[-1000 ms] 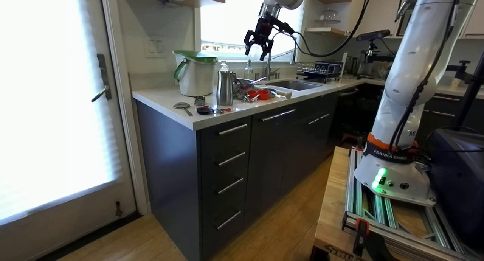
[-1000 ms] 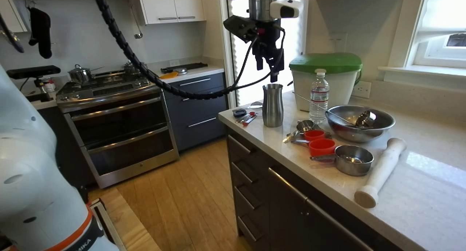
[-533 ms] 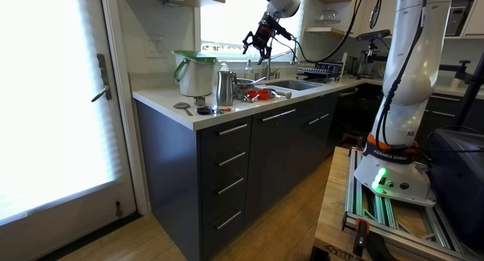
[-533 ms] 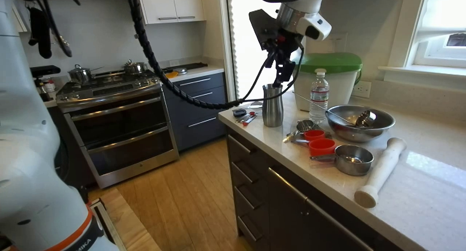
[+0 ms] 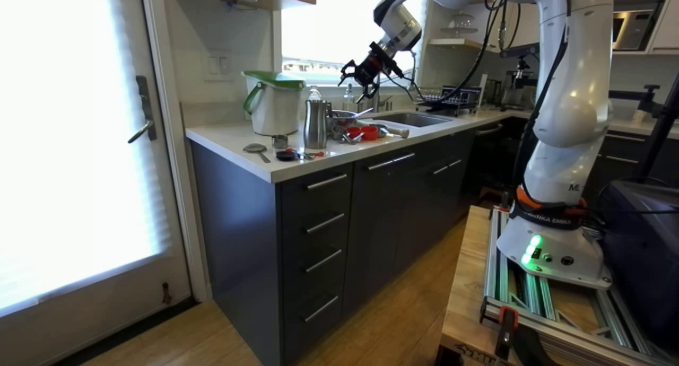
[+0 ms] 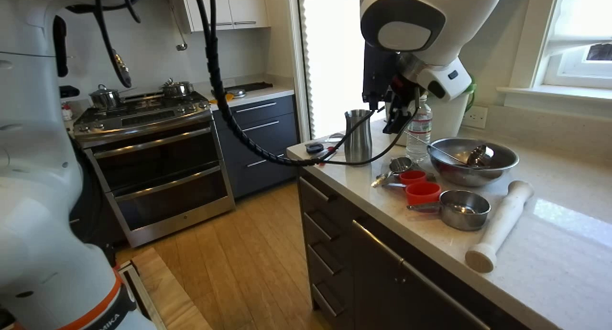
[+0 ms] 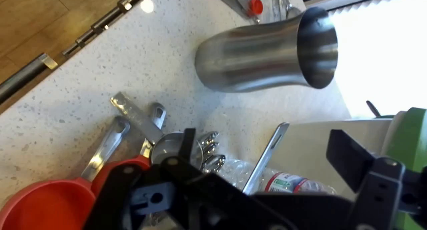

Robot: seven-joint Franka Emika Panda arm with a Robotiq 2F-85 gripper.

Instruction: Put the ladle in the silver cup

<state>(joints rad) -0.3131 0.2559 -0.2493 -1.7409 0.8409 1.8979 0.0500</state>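
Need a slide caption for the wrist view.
Gripper with jaws open, ladle handle showing between them in frame, silver cup standing apart on the counter.

Countertop (image 6: 554, 253): one tall silver cup (image 6: 359, 141), one ladle (image 6: 479, 157), two red cups (image 6: 423, 194).

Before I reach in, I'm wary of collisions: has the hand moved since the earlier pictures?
Yes, downward: in an exterior view, the hand hangs lower than before, relative to the silver cup.
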